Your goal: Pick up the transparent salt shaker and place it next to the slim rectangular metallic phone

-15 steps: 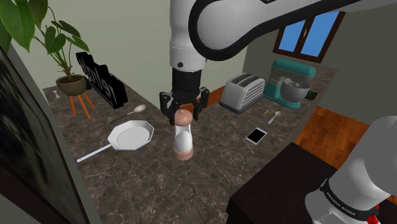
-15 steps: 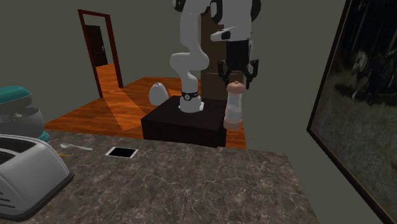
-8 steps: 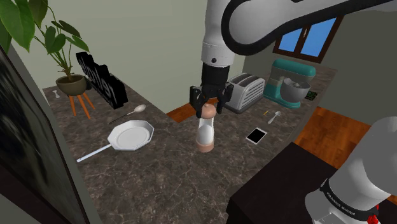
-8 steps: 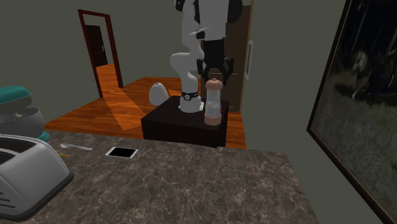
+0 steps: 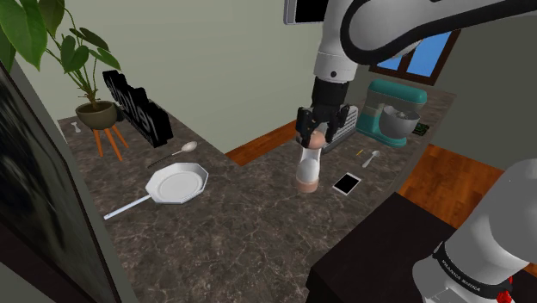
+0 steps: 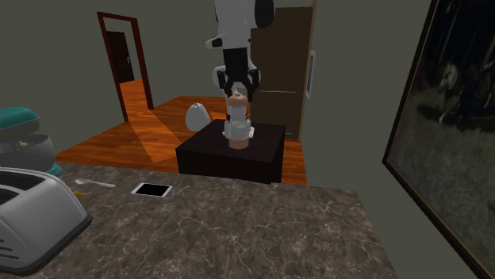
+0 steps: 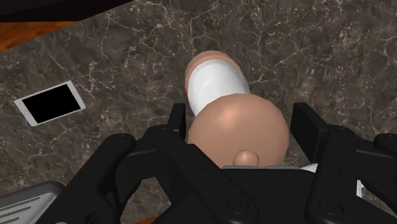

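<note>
Shoulder view first: you have the salt shaker (image 5: 307,169) hanging from the gripper (image 5: 320,136), with the black fingers closed on its rounded tan cap. Its pale body and tan base point straight down toward the marbled counter (image 5: 215,232). The long axis runs upright, in line with the hand, with no visible lean.

Now the relation that matters. The phone (image 5: 348,182) lies flat on the counter toward the shoulder view's right of the shaker. It is near the shaker but not touching, and bare stone shows between them. The mixer (image 5: 391,116) and a spoon (image 5: 370,157) sit farther off on that side.

In the wrist view you look down the shaker (image 7: 215,83) from its cap. The gripper (image 7: 240,121) clamps it with one finger on each side of the cap. The phone (image 7: 49,103) sits clear off to one side, its dark screen in a white border and its long edge angled across the stone.

The second exterior view shows the shaker (image 6: 237,127) under the gripper (image 6: 236,93), well back from the phone (image 6: 151,190), and I judge the base is off the counter.

My read is that you are mid-carry. The next move calls for a short travel toward the phone's side, then a straight descent. Watch that tall upright body, because a hard touchdown could tip it onto the screen.
</note>
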Motion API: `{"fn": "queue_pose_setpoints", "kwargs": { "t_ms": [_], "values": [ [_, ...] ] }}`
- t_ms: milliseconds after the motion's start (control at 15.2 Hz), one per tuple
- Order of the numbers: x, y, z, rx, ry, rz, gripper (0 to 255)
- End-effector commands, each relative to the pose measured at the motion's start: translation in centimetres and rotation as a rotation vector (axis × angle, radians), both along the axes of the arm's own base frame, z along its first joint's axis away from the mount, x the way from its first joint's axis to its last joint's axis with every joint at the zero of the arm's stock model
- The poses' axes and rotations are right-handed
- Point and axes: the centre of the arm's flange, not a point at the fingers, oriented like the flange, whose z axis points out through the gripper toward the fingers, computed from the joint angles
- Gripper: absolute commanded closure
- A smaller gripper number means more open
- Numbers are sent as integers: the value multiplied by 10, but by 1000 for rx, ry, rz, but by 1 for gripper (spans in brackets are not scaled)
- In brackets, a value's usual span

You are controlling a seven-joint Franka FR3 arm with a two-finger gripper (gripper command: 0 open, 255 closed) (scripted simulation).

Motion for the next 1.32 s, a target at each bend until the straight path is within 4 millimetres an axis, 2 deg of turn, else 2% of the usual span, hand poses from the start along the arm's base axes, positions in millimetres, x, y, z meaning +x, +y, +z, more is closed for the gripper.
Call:
{"fn": "queue_pose_setpoints", "kwargs": {
  "t_ms": [0,1254],
  "values": [
    [-6,-28,-1,1,0,2,255],
    [-52,-275,0,1,0,2,255]
  ]
}}
